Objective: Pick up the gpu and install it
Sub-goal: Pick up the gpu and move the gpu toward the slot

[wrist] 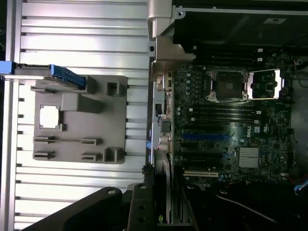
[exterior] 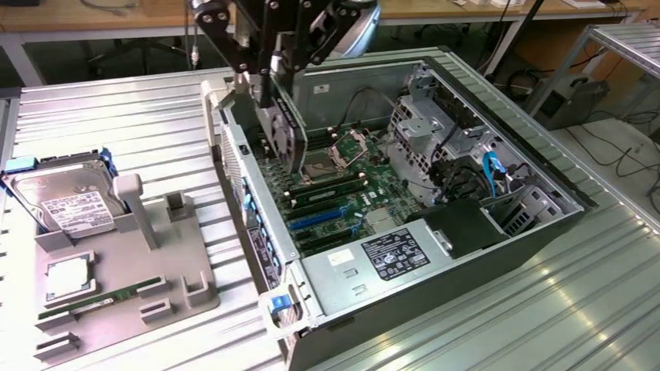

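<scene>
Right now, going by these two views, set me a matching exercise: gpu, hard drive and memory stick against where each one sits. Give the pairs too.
Things:
1. gpu
2. hard drive
3. memory stick

Places:
A. standing on its long edge in the slotted holders of the grey fixture
B. held on edge in the gripper over the open computer case
C. propped at the fixture's end, white label showing

Pairs: 1-B, 2-C, 3-A

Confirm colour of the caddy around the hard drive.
Blue; the caddy shows best in the exterior view.
</scene>
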Robot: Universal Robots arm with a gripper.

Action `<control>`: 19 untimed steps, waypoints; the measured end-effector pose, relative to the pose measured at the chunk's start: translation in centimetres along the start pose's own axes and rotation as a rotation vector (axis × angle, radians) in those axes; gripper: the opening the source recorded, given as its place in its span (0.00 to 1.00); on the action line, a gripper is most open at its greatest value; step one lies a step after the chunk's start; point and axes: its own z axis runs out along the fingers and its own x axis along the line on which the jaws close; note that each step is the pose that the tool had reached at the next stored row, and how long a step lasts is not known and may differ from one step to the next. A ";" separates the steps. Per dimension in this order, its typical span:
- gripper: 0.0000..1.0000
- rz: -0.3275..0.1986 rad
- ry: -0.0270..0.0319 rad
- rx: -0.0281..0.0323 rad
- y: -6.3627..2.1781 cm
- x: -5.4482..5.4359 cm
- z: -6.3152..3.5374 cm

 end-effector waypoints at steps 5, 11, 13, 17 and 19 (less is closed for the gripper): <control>0.26 0.000 0.0005 -0.0006 -0.13 -3.3 0.13; 0.26 0.000 0.0011 0.0005 -0.22 -6.4 0.86; 0.26 0.000 0.0011 0.0025 -0.20 -7.5 1.25; 0.26 0.000 0.0013 0.0092 -0.06 -10.1 2.18; 0.26 0.000 0.0014 0.0112 0.00 -11.2 2.59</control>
